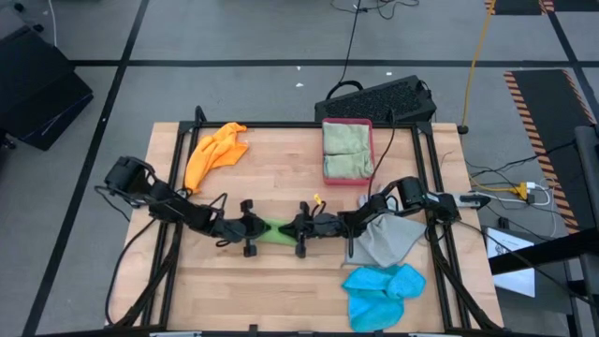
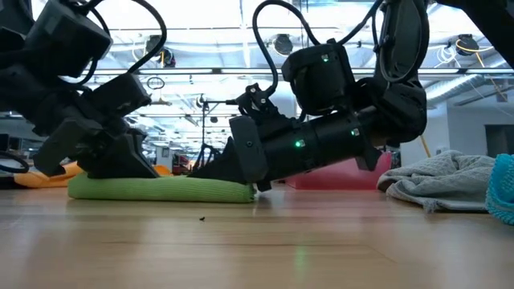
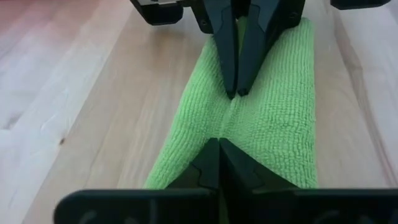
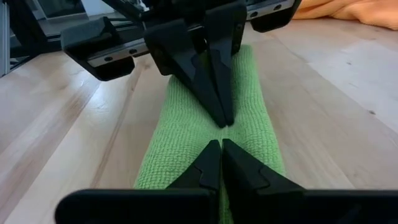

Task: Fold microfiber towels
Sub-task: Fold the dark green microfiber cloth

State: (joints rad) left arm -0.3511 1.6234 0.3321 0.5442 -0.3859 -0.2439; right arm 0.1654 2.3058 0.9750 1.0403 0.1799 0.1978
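A wooden worktop [image 1: 281, 281] seen from above, with two dark robot arms meeting at its middle over a bright green towel [image 1: 276, 231] folded into a narrow strip. The left gripper [image 1: 255, 229] presses near the middle of the strip and the right gripper [image 1: 298, 227] close beside it, tips facing each other and nearly touching. Both grippers are clenched, fingers pinched together on the green towel's top surface along its middle line. An orange towel [image 1: 213, 152] lies crumpled near the far left corner. A pink-red tray [image 1: 365, 124] at the far edge holds folded pale sage towels [image 1: 345, 152]. A grey towel [image 1: 388, 239] lies rumpled beside the right arm, and a bright blue towel [image 1: 382, 291] sits bunched near the front right edge.
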